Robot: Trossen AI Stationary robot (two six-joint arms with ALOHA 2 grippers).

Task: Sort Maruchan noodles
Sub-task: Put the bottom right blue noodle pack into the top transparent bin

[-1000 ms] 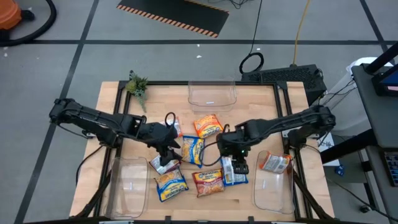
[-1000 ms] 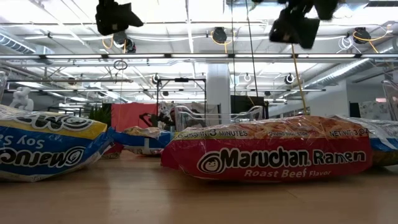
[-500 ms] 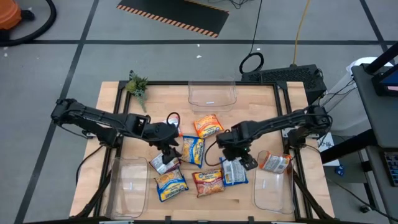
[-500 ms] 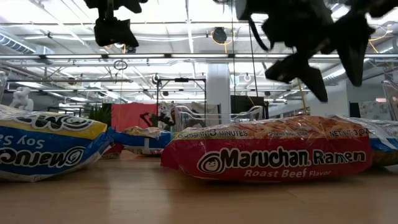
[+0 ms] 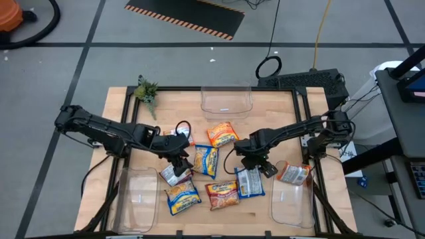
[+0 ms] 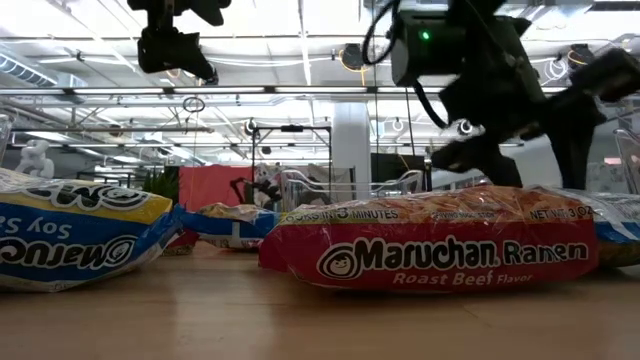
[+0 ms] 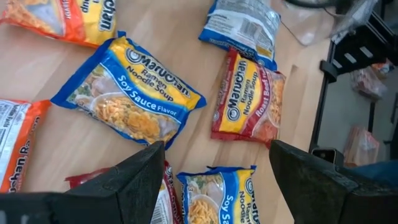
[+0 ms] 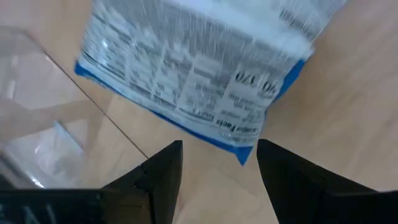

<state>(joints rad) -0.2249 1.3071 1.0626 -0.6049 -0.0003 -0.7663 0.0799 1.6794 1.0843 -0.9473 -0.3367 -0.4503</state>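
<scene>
On the tabletop [image 5: 265, 113], seven packets [image 5: 212, 160] unsorted, one packet in right bin [image 5: 293, 200]; both hands, left hand [image 5: 178, 164] and right hand [image 5: 260, 166], open, empty.

On my table [image 5: 119, 106] the noodle packets [image 5: 211, 167] lie scattered across the middle, between one bin [image 5: 137, 199] at the near left corner and another bin [image 5: 292, 202] at the near right, with a third bin [image 5: 226, 100] at the far edge. One packet [image 5: 293, 174] lies on the far rim of the right bin, and a small plant [image 5: 147, 91] stands at the far left corner. My left gripper [image 5: 178, 161] hangs over the left side of the scatter, my right gripper [image 5: 260, 164] over its right side, just above a face-down packet [image 8: 205, 74].
</scene>
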